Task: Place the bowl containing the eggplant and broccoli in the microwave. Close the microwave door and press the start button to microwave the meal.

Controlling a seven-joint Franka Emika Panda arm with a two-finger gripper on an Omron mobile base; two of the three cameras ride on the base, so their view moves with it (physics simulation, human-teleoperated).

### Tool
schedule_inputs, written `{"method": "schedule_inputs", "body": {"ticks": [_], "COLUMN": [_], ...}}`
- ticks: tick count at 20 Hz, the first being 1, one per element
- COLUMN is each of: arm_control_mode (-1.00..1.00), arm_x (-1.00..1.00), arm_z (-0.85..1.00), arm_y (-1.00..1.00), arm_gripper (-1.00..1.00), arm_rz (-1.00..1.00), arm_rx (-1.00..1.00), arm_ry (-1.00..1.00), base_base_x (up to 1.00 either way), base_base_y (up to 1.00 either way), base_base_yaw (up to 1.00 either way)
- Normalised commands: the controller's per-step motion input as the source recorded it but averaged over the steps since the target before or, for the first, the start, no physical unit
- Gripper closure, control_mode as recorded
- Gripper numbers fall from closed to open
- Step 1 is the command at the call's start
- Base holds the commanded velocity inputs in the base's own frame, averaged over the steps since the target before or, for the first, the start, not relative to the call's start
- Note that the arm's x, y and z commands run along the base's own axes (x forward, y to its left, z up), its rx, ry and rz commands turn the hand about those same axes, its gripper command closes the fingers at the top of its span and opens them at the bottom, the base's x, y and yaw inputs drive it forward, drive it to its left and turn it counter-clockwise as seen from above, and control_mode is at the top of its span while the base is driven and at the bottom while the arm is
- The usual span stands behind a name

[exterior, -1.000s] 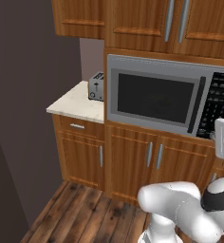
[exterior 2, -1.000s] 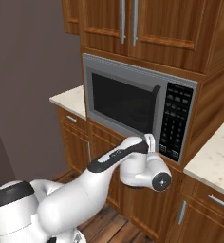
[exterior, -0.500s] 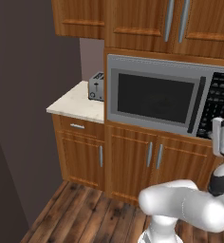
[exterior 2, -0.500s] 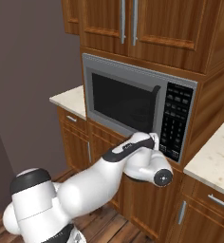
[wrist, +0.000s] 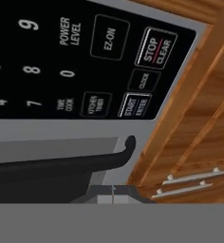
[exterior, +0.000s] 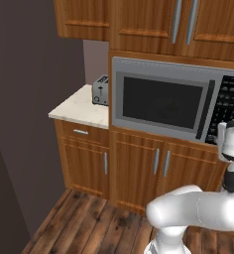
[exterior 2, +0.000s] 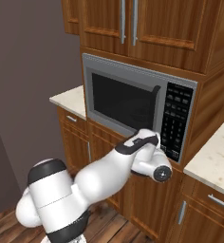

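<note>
Both base views share the microwave [exterior: 166,100]; hand view hugs its keypad [wrist: 85,61], seemingly rolled.

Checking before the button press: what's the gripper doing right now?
Gripper: closed, holding nothing, close to the microwave keypad.

Arm: white, dark joints, stretched forward and upward from the base, elbow bent low, wrist raised. Claw [wrist: 113,190]: jaws pressed fully together, tips touching, nothing between them; hand rolled sideways
</note>
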Motion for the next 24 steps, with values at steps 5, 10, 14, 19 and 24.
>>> {"method": "schedule_inputs", "body": {"ticks": [5, 10, 14, 19, 24], "arm_control_mode": [-1.0, -1.0, -1.0, -1.0, -1.0], "arm_x": [0.29, 0.11, 0.03, 0.19, 0.41], "arm_z": [-0.21, -0.2, -0.15, -0.13, -0.03], "arm_y": [-0.04, -0.17, -0.27, -0.2, -0.06], "arm_gripper": [1.0, 1.0, 1.0, 1.0, 1.0], "arm_rz": [-0.05, -0.06, -0.08, -0.07, -0.07], "arm_rx": [0.0, 0.0, 0.0, 0.0, 0.0], "arm_ry": [0.0, 0.0, 0.0, 0.0, 0.0], "base_base_x": [0.0, 0.0, 0.0, 0.0, 0.0], "base_base_y": [0.0, 0.0, 0.0, 0.0, 0.0], "base_base_yaw": [0.0, 0.0, 0.0, 0.0, 0.0]}}
